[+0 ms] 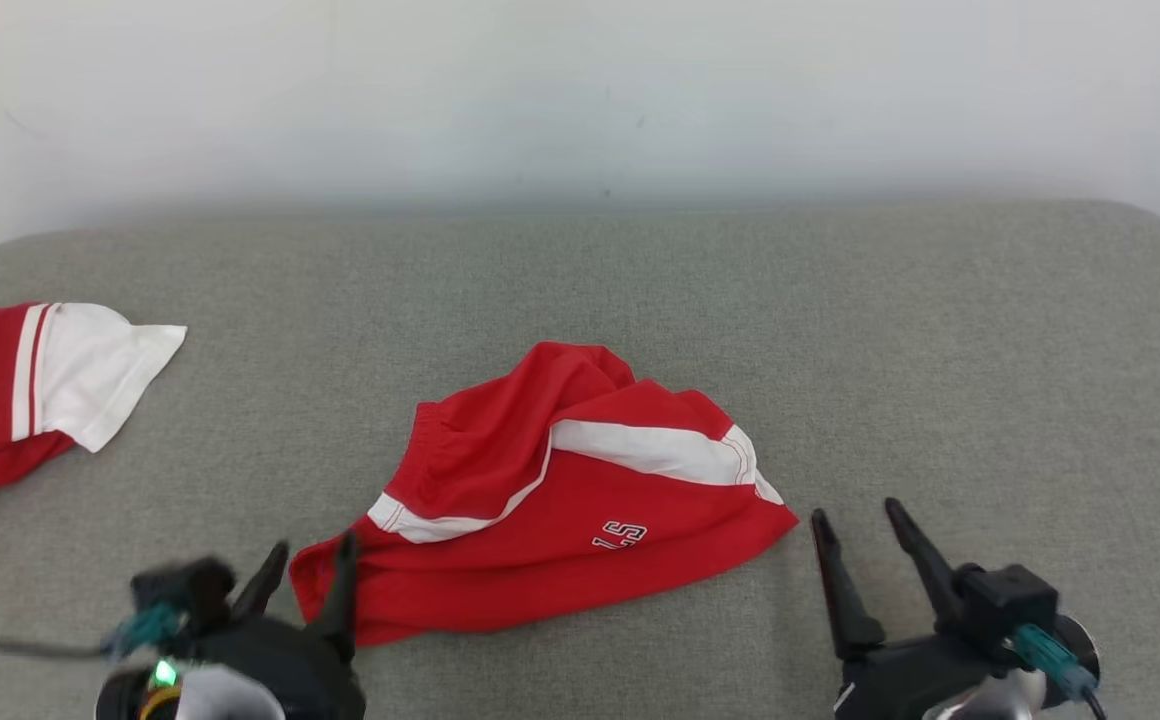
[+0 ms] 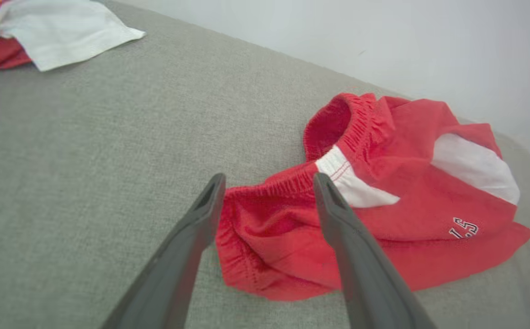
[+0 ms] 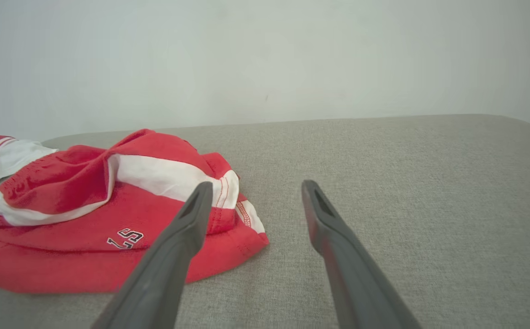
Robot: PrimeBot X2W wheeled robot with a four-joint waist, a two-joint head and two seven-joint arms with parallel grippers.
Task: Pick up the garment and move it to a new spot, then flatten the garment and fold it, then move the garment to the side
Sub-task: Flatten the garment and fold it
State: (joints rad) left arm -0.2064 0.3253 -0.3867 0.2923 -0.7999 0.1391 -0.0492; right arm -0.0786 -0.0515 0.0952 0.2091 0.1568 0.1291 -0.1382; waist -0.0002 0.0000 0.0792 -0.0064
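The garment (image 1: 550, 500) is a pair of red shorts with white side panels and a small printed mark, lying crumpled in the middle of the grey padded surface (image 1: 920, 340). Its elastic waistband faces my left gripper (image 1: 312, 560), which stands open at the garment's near left corner, fingers spread just above the cloth. From the left wrist, the garment (image 2: 384, 196) lies under and beyond the open left gripper (image 2: 268, 180). My right gripper (image 1: 852, 512) is open just right of the garment's right corner, holding nothing. The right wrist view has the garment (image 3: 100, 219) left of the right gripper (image 3: 255, 185).
A second red and white garment (image 1: 30, 385) lies at the surface's far left edge, also in the left wrist view's top left corner (image 2: 41, 27). A pale wall (image 1: 580, 90) rises behind the surface. Bare grey surface stretches right of the shorts.
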